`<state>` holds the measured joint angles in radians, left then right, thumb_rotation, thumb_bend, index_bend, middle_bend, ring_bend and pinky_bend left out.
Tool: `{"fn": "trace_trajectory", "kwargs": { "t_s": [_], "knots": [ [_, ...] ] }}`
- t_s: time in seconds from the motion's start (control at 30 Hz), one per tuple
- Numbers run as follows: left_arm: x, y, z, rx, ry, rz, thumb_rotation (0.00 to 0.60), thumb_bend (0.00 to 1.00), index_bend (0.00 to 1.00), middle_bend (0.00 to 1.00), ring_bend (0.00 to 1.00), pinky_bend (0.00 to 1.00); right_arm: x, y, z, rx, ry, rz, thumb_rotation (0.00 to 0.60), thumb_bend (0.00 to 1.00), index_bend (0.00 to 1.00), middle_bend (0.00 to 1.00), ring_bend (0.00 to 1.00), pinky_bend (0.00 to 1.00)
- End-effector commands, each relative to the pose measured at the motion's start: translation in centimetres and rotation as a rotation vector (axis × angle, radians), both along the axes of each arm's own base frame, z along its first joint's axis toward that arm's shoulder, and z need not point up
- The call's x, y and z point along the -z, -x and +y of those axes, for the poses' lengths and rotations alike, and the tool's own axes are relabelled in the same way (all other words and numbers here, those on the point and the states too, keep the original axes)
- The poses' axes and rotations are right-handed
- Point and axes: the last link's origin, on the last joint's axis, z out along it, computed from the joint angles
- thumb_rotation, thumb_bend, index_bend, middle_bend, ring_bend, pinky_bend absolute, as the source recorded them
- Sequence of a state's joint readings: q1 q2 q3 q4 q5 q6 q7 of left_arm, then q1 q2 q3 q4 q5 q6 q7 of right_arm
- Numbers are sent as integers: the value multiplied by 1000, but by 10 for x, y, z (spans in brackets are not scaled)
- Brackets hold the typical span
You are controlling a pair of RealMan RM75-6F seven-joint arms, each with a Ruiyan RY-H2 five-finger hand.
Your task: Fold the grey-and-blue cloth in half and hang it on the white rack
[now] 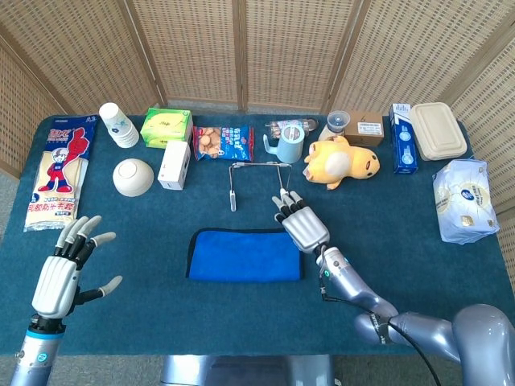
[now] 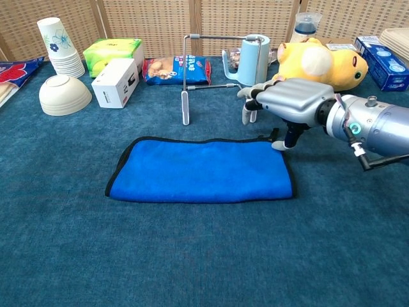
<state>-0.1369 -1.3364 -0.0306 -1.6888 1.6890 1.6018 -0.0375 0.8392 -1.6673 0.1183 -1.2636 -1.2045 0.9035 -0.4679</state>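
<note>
A blue cloth [image 1: 245,255] [image 2: 201,171] with a dark edge lies folded flat on the table's middle. Behind it stands the white rack [image 1: 259,178] [image 2: 219,62], a thin metal frame. My right hand [image 1: 302,226] [image 2: 287,105] hovers palm down just above the cloth's far right corner, fingers spread, its thumb close to the cloth's edge; it holds nothing. Far from the cloth, my left hand [image 1: 66,271] is raised at the near left with fingers spread and holds nothing; the chest view does not show it.
Behind the rack stand a blue mug [image 2: 252,59], a yellow plush toy [image 2: 318,64], a snack bag [image 2: 176,70], a white box [image 2: 116,82], a green box [image 2: 112,51], a bowl [image 2: 64,94] and stacked cups [image 2: 59,46]. Boxes and a tissue pack [image 1: 461,199] are at the right.
</note>
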Motion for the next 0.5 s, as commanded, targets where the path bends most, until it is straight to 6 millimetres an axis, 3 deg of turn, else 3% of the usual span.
{"fn": "trace_trajectory", "kwargs": {
  "t_s": [0.03,0.23,0.5],
  "knots": [
    [3,-1,1,23,9,40,600,258,250,96,0,0,-4,-1,2,4,-8,-12,600,279,263,43,0,0],
    [8,-4,3,51,33,86,600,258,250,101,0,0,-18,-1,7,8,-4,-31,600,278,239,43,0,0],
    [21,-9,6,118,113,165,600,259,253,116,0,0,-56,14,19,54,51,-58,600,276,239,43,0,0]
  ]
}}
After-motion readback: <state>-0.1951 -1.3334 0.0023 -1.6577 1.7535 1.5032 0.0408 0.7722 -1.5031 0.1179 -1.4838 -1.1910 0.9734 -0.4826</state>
